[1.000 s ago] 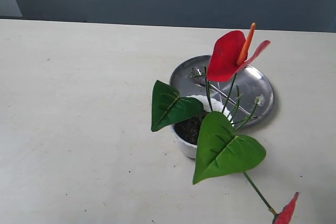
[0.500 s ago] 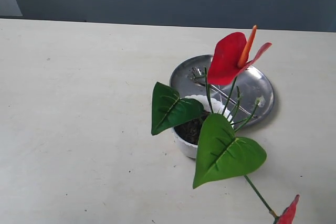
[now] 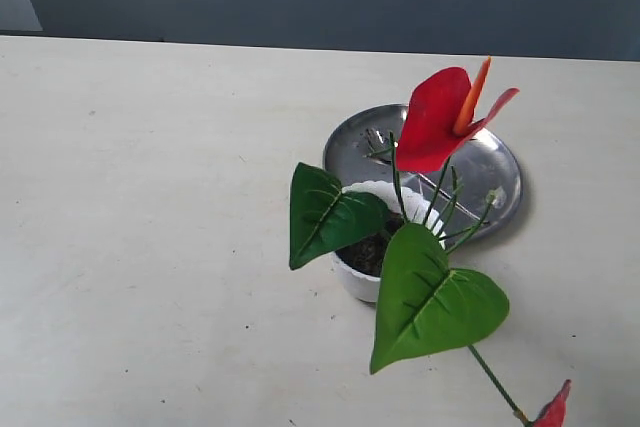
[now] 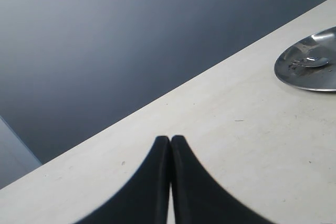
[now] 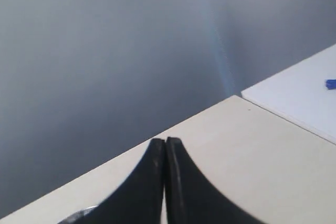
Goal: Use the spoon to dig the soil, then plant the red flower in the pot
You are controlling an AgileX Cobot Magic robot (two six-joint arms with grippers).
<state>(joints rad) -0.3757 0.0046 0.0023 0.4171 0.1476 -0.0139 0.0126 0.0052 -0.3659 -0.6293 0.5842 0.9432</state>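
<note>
The red flower (image 3: 438,117) stands in the white pot (image 3: 358,283), its thin stems going down into the dark soil (image 3: 366,251). It leans toward the front right; two big green leaves (image 3: 436,299) spread over the pot and a second bloom (image 3: 552,412) hangs at the frame's bottom edge. The spoon (image 3: 379,143) lies on the steel plate (image 3: 493,169) behind the pot, and shows as the spoon (image 4: 311,62) in the left wrist view. My left gripper (image 4: 170,139) and right gripper (image 5: 166,141) are shut on nothing, away from the pot and outside the exterior view.
The steel plate (image 4: 308,72) lies near the table's far edge in the left wrist view. Beside the table, the right wrist view shows a white surface (image 5: 294,100) with a small blue object (image 5: 331,83). A dark wall runs behind the table.
The flower has swayed slightly: the upper red bloom shifted a little right and down, and the leaves sank a bit toward the front. The pot, plate and spoon stay put.
</note>
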